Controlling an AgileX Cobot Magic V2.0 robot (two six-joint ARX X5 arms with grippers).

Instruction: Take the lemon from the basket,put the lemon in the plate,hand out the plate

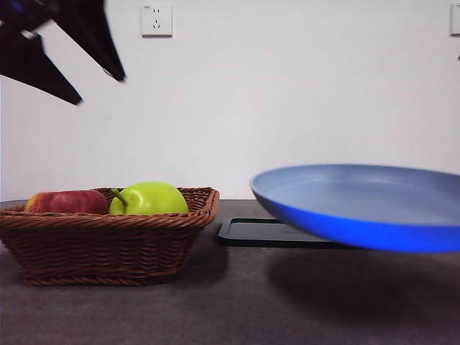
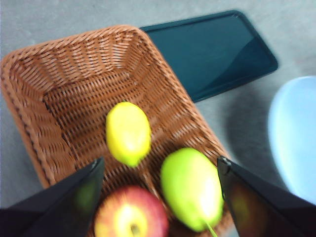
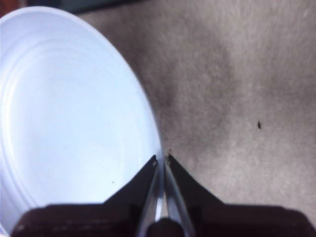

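The yellow lemon (image 2: 128,132) lies on the floor of the brown wicker basket (image 2: 74,64), beside a green apple and a red apple. In the front view the basket (image 1: 100,244) stands at the left and the lemon is hidden. My left gripper (image 2: 160,163) hangs open high over the basket, seen at the top left of the front view (image 1: 100,90), with nothing between its jaws. My right gripper (image 3: 162,158) is shut on the rim of the light-blue plate (image 3: 74,113). The plate (image 1: 359,208) is held above the table at the right, empty, with its shadow beneath.
A green apple (image 1: 149,198) and a red apple (image 1: 66,202) rise above the basket's rim. A flat black tray (image 1: 266,231) lies on the table between basket and plate, partly behind the plate. A wall with a socket stands behind.
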